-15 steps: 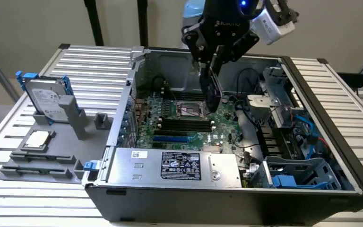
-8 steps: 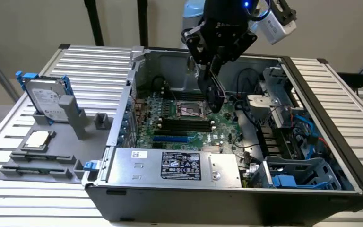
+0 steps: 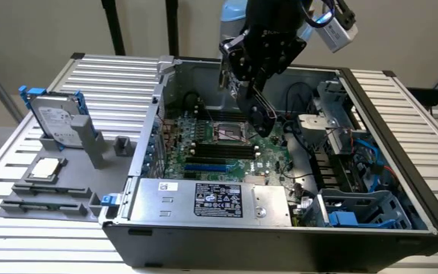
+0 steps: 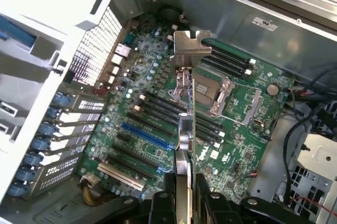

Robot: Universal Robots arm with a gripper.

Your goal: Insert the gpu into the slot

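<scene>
The gpu is hanging edge-on in the gripper, whose jaws I am seeing clamped against its two flat faces. Its silver end bracket is pointing away from the wrist. It is hovering inside the open case, above the motherboard near the processor socket. It is apart from the slot, the bright-blue strip, and not yet seated in it.

I am judging the card to be light and stiff, but fragile. The thin board is smooth enough to tilt or slip in a narrow pinch, and its components would not take squeezing. The safest hold, I am thinking, is across the board and cooler faces near the upper edge, leaving the connector edge and bracket free.
</scene>
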